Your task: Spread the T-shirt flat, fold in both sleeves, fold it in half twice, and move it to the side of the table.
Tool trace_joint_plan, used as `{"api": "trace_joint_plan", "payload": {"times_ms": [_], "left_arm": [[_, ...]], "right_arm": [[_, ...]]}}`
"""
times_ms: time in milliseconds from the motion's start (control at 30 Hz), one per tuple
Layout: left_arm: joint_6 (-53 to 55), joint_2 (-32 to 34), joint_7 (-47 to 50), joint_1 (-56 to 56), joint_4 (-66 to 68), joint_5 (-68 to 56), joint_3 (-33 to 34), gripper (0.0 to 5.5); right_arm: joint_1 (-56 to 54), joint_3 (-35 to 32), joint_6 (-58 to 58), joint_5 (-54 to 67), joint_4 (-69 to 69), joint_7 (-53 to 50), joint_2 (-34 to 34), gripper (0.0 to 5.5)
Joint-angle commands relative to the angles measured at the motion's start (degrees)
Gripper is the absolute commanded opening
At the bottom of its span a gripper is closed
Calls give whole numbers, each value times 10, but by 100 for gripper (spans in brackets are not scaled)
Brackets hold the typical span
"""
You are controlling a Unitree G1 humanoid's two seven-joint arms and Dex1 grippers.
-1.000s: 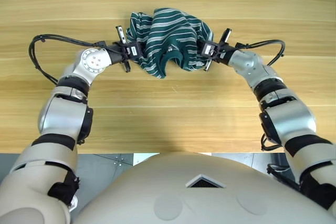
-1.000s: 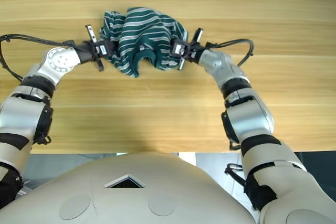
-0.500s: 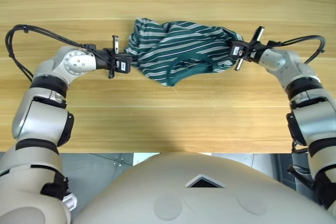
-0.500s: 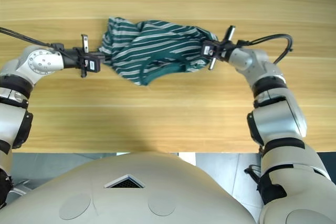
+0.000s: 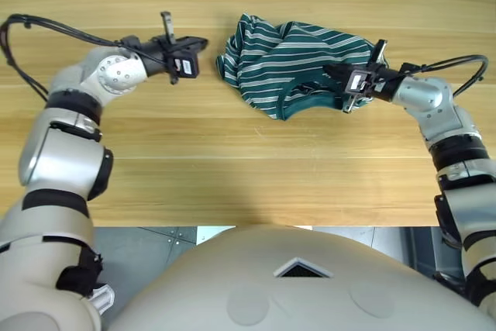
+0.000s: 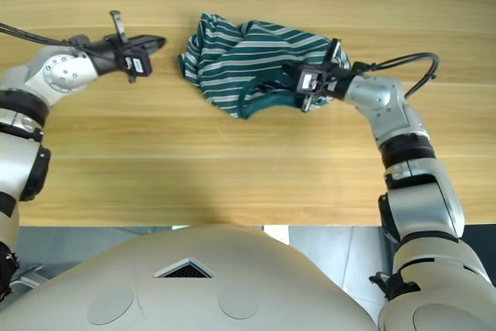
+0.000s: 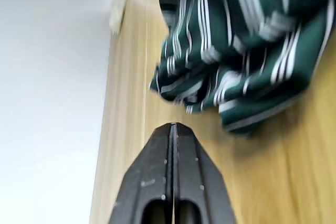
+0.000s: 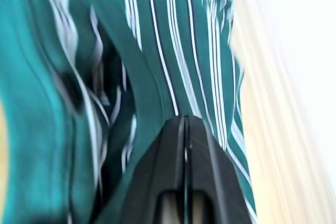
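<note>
The green T-shirt with white stripes (image 5: 291,56) lies bunched on the wooden table (image 5: 232,160), a little right of the middle. My left gripper (image 5: 201,41) hangs shut and empty just left of the shirt, a small gap of bare wood between them; the left wrist view has its closed fingertips (image 7: 172,126) pointing at the shirt's crumpled edge (image 7: 231,66). My right gripper (image 5: 328,72) reaches in from the right and lies over the shirt's right part, shut with the striped cloth (image 8: 157,51) drawn into its tip (image 8: 184,119).
Black cables (image 5: 54,25) loop out from the left arm over the table's left part, and another cable (image 5: 457,63) arcs beside the right arm. Bare wood stretches in front of and behind the shirt.
The shirt has left my left gripper, which rose. The shirt has shifted right. My right gripper rose.
</note>
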Motion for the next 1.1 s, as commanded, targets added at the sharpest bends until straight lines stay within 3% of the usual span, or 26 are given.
{"api": "trace_joint_plan", "payload": {"times_ms": [33,133,233,333,600,767,1000,1100], "left_arm": [[3,-19,-235,56,-90,-198,-10,0],[63,-41,-367,78,-153,-289,-22,0],[92,-63,-422,82,-169,-292,-28,0],[95,-81,-416,71,-141,-250,-29,0],[83,-126,-288,20,-41,-117,-22,0],[79,-142,-243,4,-19,-93,-11,0],[63,-146,-376,40,-58,-176,4,0],[67,-142,-363,31,-52,-162,10,0]], "right_arm": [[16,-10,26,11,-44,19,-2,4],[22,-19,36,12,-58,20,-4,4],[33,-30,43,13,-76,20,-11,4],[45,-44,49,16,-97,20,-20,4],[75,-78,67,13,-121,10,-49,4],[87,-96,83,-5,-98,-4,-79,4],[90,-79,109,-59,-27,-20,-93,4],[81,-59,112,-78,-10,-22,-77,4]]}}
